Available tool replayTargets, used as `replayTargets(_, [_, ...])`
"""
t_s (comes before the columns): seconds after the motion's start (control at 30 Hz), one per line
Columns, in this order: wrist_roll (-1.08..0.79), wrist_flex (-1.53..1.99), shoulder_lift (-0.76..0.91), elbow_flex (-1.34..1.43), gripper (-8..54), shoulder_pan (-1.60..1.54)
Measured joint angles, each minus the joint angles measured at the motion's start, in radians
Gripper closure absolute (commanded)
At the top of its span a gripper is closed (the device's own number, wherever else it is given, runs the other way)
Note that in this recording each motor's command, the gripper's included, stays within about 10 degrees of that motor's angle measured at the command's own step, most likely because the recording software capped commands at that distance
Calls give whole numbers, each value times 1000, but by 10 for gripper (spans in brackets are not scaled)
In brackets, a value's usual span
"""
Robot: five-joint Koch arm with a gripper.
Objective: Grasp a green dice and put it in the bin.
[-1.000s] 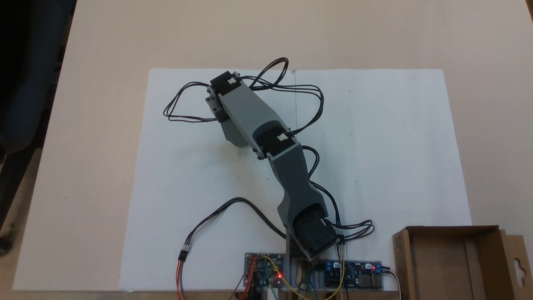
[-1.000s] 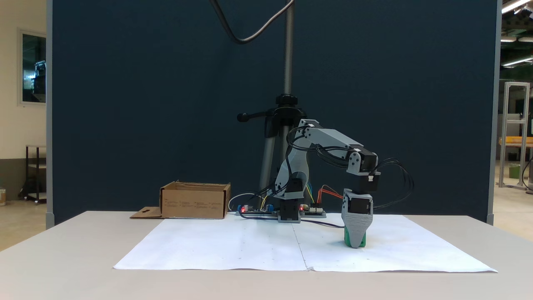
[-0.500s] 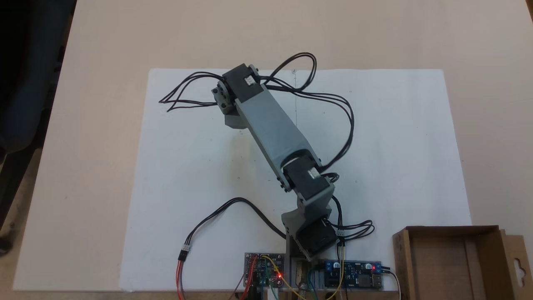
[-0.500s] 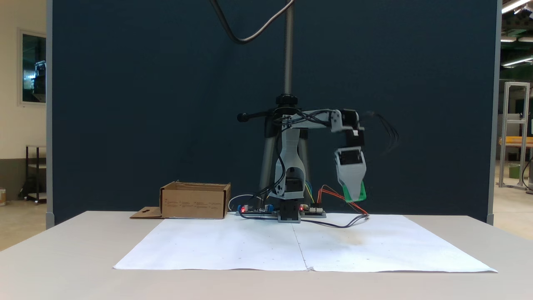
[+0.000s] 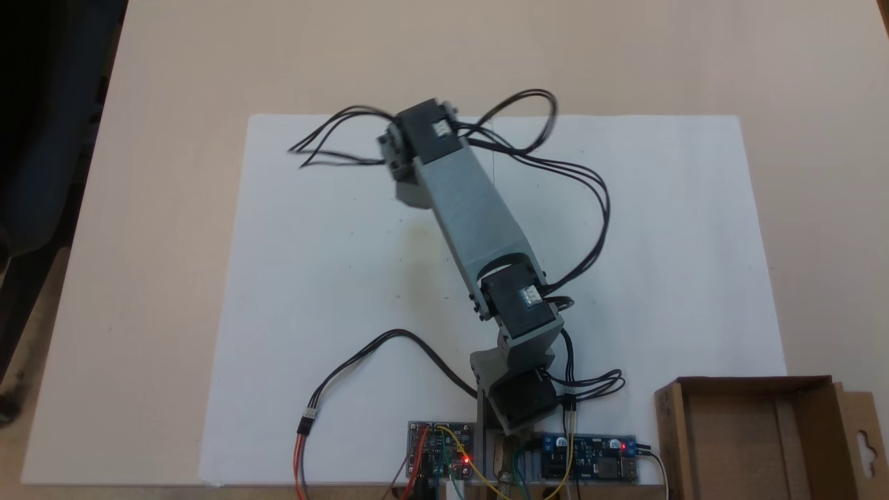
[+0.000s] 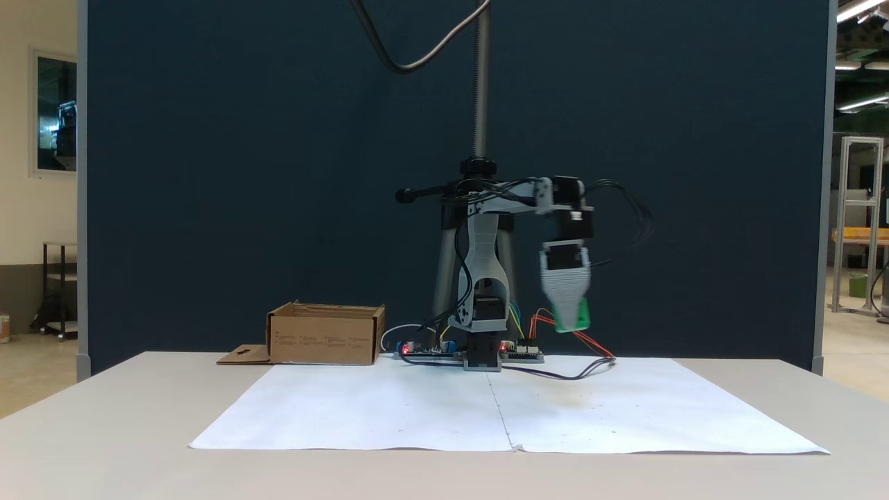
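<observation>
The green dice hangs in the air well above the white paper, partly covered by the grey finger in front of it. My gripper points down at a slight tilt and is shut on the dice, slightly blurred by motion. From above, the wrist and forearm cover the gripper and the dice. The bin, a shallow brown cardboard box, stands far left of the gripper in the side-on fixed view. Seen from above, the bin sits at the lower right, open-topped, with its hang-hole flap to the right.
A white paper sheet covers the middle of the table. Two circuit boards with red lights and loose wires sit by the arm's base. Black cables loop around the wrist. A tripod pole rises behind the arm.
The gripper rose from the paper with the green dice in it. Since then it has swung a little toward the bin's side, and the upper arm has straightened upright.
</observation>
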Motion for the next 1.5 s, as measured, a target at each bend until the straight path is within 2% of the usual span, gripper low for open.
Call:
replayTargets(0.1, [-61, 0, 20, 0, 340, 115])
replayTargets(0.3, [-334, 2, 40, -74, 340, 503])
replayTargets(0.5, [-497, 8, 101, -97, 340, 787])
replayTargets(0.93, [-746, 6, 97, -97, 340, 1430])
replayTargets(1.23, [-870, -60, 34, -97, 340, 1848])
replayTargets(1.4, [-1009, -123, -34, -95, 340, 2186])
replayTargets(1.5, [-1026, -132, -49, -97, 340, 2212])
